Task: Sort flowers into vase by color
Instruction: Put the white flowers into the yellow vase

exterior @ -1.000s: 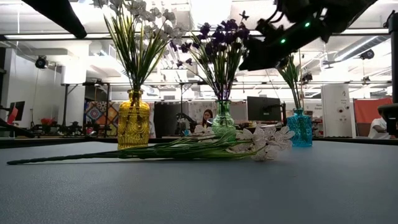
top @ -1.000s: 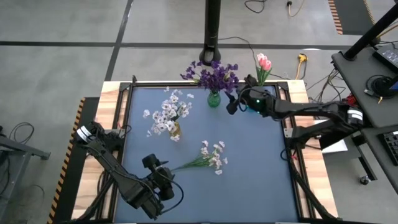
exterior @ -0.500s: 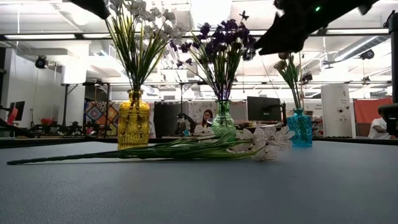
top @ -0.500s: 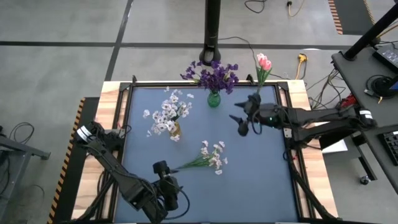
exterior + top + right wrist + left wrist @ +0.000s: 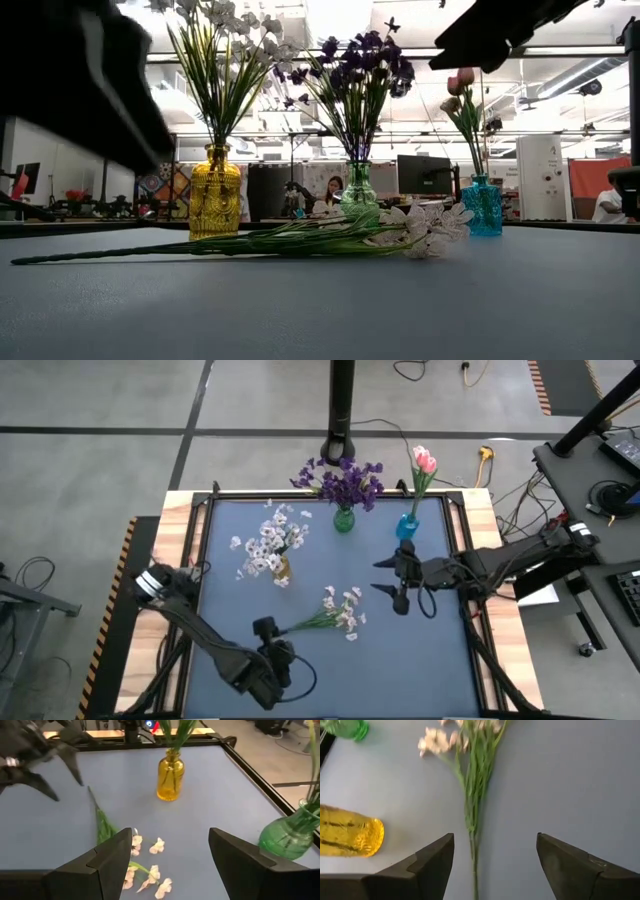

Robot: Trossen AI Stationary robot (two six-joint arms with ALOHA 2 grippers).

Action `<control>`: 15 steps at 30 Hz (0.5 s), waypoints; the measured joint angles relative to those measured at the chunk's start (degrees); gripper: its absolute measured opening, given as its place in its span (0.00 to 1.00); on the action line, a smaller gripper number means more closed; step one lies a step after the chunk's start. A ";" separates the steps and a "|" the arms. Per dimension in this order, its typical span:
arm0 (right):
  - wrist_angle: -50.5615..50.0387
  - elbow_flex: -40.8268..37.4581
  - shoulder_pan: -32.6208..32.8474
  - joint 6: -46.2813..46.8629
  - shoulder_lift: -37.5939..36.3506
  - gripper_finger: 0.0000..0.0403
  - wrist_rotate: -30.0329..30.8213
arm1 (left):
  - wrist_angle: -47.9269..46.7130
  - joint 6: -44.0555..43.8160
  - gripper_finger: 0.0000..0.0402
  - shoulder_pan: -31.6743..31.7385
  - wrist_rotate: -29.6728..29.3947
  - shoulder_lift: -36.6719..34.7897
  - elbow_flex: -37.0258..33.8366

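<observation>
Glossy glass, matt desk

The yellow vase (image 5: pixel 170 781) and green vase (image 5: pixel 292 837) look like ribbed, shiny glass; the blue desk (image 5: pixel 420 650) surface is matt and smooth, framed in black rails; the left hand (image 5: pixel 492 857) fingers look like matt dark plastic.

A black pole (image 5: pixel 343 400) rises beyond the blue table (image 5: pixel 420 650); monitors (image 5: pixel 425 173) glow behind.

Open-plan robotics lab: monitors (image 5: pixel 422 173), ceiling strip lights (image 5: pixel 70 59), cabled floor (image 5: pixel 100 420).
</observation>
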 joint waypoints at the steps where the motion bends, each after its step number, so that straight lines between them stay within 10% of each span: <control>1: 0.11 0.00 0.44 0.00 0.30 0.64 0.04 | 0.07 -0.26 0.65 0.44 0.02 0.76 -0.48; 15: 0.50 -0.02 1.06 0.22 4.63 0.64 0.65 | 16.55 1.46 0.51 5.65 3.86 2.67 -11.17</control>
